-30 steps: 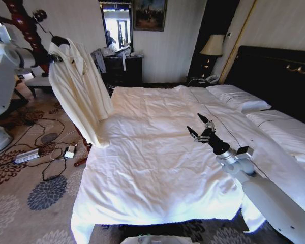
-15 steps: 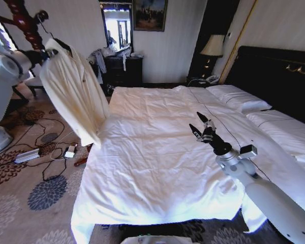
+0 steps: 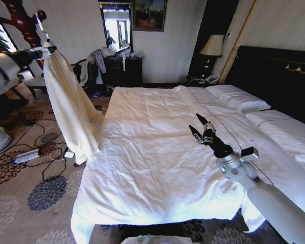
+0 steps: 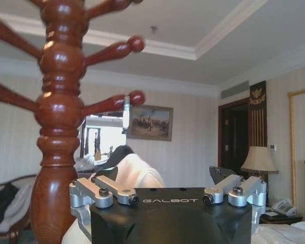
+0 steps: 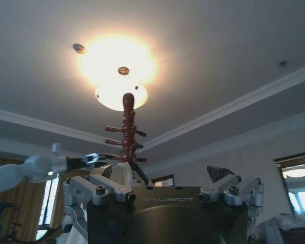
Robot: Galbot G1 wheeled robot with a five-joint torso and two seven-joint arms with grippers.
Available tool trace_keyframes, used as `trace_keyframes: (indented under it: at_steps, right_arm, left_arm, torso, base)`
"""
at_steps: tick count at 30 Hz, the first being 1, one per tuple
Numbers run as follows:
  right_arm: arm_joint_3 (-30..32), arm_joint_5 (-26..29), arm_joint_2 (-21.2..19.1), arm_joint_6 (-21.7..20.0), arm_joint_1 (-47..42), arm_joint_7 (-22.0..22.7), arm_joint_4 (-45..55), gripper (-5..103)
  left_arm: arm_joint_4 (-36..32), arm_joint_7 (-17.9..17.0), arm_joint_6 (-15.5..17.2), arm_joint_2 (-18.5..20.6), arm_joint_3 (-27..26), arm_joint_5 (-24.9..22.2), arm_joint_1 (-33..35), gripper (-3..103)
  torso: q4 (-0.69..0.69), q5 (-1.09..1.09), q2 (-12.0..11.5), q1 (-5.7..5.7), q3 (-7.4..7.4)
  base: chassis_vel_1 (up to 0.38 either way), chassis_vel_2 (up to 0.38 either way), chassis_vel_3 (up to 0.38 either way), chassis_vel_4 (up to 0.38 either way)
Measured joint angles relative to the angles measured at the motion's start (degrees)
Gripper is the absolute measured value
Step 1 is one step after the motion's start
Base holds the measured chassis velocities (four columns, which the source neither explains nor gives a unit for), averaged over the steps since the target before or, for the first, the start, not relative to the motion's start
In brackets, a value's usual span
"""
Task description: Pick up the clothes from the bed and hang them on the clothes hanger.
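At the coat stand (image 3: 21, 20) we're on the hanging step — left gripper (image 3: 44, 51) has opened to let go of the clothes hanger (image 3: 40, 23) with the clothes (image 3: 68, 107) on it, its hook now over a peg; right gripper (image 3: 201, 129) hangs spread over the bed (image 3: 152, 152).

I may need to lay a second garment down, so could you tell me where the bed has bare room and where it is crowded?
The bed has bare duvet from the foot edge up to the pillows. The right gripper hovers open over its right-middle part. Crowded: the floor at the bed's left, where the clothes hang from the coat stand, above cables.
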Motion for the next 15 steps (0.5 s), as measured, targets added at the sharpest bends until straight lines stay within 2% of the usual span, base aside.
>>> trace_keyframes:
  at_steps: [1,3,4,5,6,7,8,9,10,11,12,13,14,15]
  right_arm:
    - [0.0,0.0,0.0,0.0,0.0,0.0,0.0,100]
    - [1.0,-1.8,0.2,-0.4,-1.0,5.9,1.3,100]
    - [1.6,-3.8,0.6,-0.9,-1.2,11.0,1.8,100]
    - [2.8,-9.1,1.7,-1.6,-1.5,21.5,2.8,100]
    - [2.8,-9.1,1.7,-1.6,-1.5,21.5,2.8,100]
    - [3.8,-12.4,2.6,-2.4,-1.8,27.5,3.7,100]
    - [4.4,-14.1,3.1,-3.1,-2.2,31.0,4.4,100]
    - [5.7,-16.6,4.2,-4.4,-3.3,36.6,6.0,100]
    - [9.2,-20.0,5.6,-7.1,-6.5,44.2,9.6,100]
    - [9.2,-20.0,5.6,-7.1,-6.5,44.2,9.6,100]
    - [12.5,-22.9,6.8,-8.7,-9.5,48.2,12.4,100]
    - [16.7,-26.9,8.6,-10.0,-13.7,51.3,15.6,100]
    - [17.8,-28.3,9.1,-10.3,-14.8,52.0,16.4,100]
    - [20.3,-32.9,11.2,-11.2,-18.0,53.6,18.4,100]
  left_arm:
    - [0.0,0.0,0.0,0.0,0.0,0.0,0.0,100]
    - [-4.5,-3.1,-1.4,2.7,-3.8,-0.5,5.9,100]
    - [-6.1,-4.7,-2.3,3.7,-4.9,-0.4,7.9,100]
    - [-10.0,-8.8,-5.5,6.3,-7.4,0.9,12.6,100]
    - [-10.0,-8.8,-5.5,6.3,-7.4,0.9,12.6,100]
    - [-12.9,-11.5,-7.4,7.7,-8.9,2.3,15.3,100]
    - [-14.4,-12.9,-8.2,8.3,-9.7,3.0,16.6,100]
    - [-17.0,-14.9,-9.3,9.0,-10.8,3.6,18.4,100]
    - [-21.6,-18.9,-10.9,8.8,-13.3,4.3,22.1,100]
    - [-21.6,-18.9,-10.9,8.8,-13.3,4.3,22.1,100]
    - [-23.8,-21.2,-11.3,7.5,-14.2,5.0,23.7,100]
    - [-26.3,-23.3,-11.4,5.6,-15.3,5.9,25.7,100]
    - [-27.2,-24.0,-11.4,5.1,-16.1,6.3,26.7,100]
    - [-31.1,-25.5,-11.4,3.3,-21.2,8.6,31.6,100]
  torso:
    - [0.0,0.0,0.0,0.0,0.0]
    - [-0.01,-0.03,0.0,0.0,0.0]
    - [-0.02,-0.03,0.0,0.0,0.0]
    - [0.0,-0.01,0.0,0.0,0.01]
    - [0.0,-0.01,0.0,0.0,0.01]
    - [0.05,-0.03,0.0,0.01,0.01]
    - [0.06,-0.02,0.0,0.01,0.01]
    - [0.06,0.02,0.0,0.0,0.01]
    - [0.04,0.07,0.0,0.0,0.0]
    - [0.04,0.07,0.0,0.0,0.0]
    - [0.03,0.05,0.0,0.0,0.0]
    - [-0.08,-0.03,0.0,0.0,0.0]
    - [-0.11,-0.07,0.0,0.0,0.0]
    - [-0.15,-0.1,0.0,0.03,0.02]
  base:
    - [0.0,0.0,0.0,0.0]
    - [0.0,0.0,0.0,0.0]
    - [0.0,0.0,0.0,0.0]
    - [0.0,0.0,0.0,0.0]
    - [0.0,0.0,0.0,0.0]
    - [0.0,0.0,0.0,0.0]
    - [0.0,0.0,0.0,0.0]
    - [0.0,0.0,0.0,0.0]
    - [0.0,0.0,0.0,0.0]
    - [0.0,0.0,0.0,0.0]
    - [0.0,0.0,0.0,0.0]
    - [0.0,0.0,0.0,0.0]
    - [0.0,0.0,0.0,0.0]
    - [-0.024,-0.01,-0.044,-0.052]
